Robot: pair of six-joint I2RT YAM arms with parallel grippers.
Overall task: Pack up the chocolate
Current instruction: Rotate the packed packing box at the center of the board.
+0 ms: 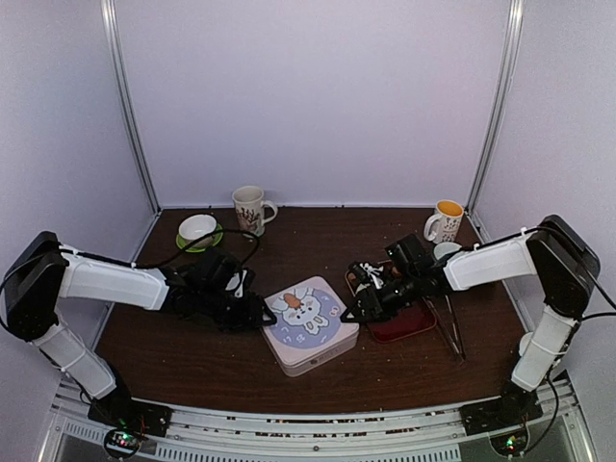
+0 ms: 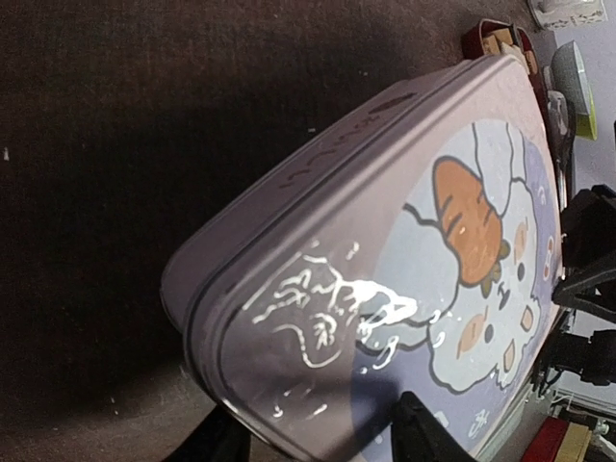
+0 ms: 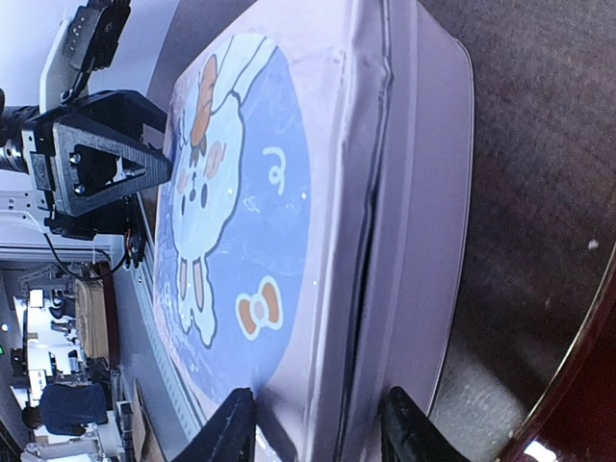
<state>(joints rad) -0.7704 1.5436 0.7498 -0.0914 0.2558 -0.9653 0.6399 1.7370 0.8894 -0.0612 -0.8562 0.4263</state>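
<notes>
A lavender tin [image 1: 310,325] with a rabbit-and-carrot lid lies shut at mid-table. My left gripper [image 1: 258,313] is at its left edge. In the left wrist view the left gripper [image 2: 322,435] stands open, jaws straddling a corner of the tin [image 2: 385,260]. My right gripper [image 1: 354,310] is at the tin's right edge. In the right wrist view the right gripper [image 3: 318,425] is part open across the tin's rim [image 3: 385,241], one finger over the lid, the other beside the side wall. Tan chocolate pieces [image 2: 499,43] show in the dark-red tray [image 1: 409,325], mostly hidden by the right arm.
Metal tongs [image 1: 450,327] lie right of the tray. At the back stand a patterned mug [image 1: 250,209], an orange-lined mug [image 1: 446,221], and a white cup on a green saucer [image 1: 198,231]. The tray's rim [image 3: 577,404] is close beside the right gripper.
</notes>
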